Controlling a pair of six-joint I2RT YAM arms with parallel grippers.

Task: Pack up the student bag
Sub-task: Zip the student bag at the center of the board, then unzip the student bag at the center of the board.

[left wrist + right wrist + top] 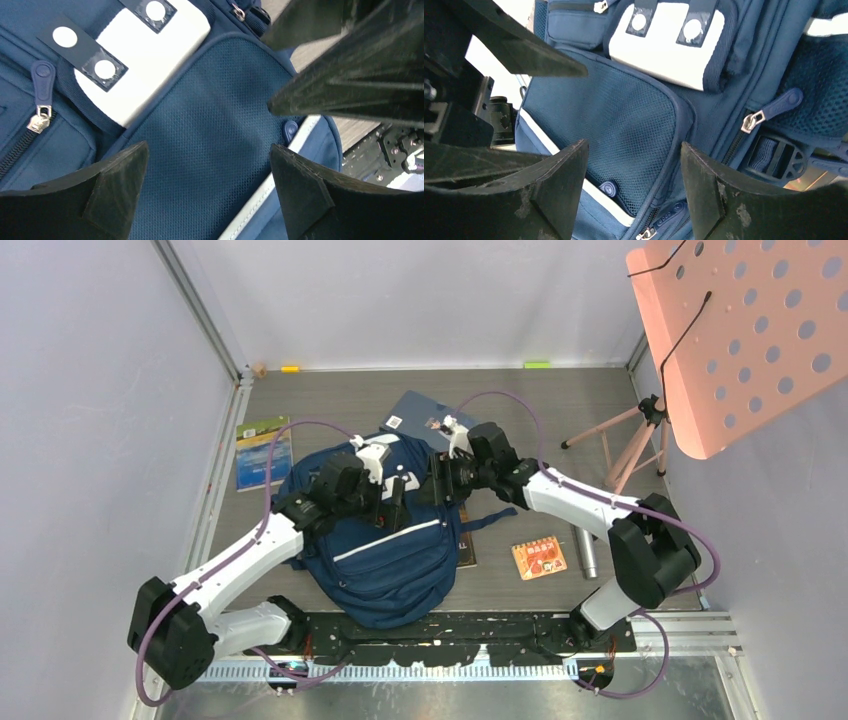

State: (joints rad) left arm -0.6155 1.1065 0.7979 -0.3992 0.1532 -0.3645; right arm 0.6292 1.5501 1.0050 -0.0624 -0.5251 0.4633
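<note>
The student bag (395, 570) lies flat on the table (560, 410), its long axis running from near edge to far side; we see the left gripper (207, 165) and the right gripper (634, 160) both open, empty, just above its front pocket (215, 115), equally near.

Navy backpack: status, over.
Left gripper open, right gripper open, both empty over mesh front pocket. Navy fabric backpack flat on table. Green book, orange notebook outside it.
</note>
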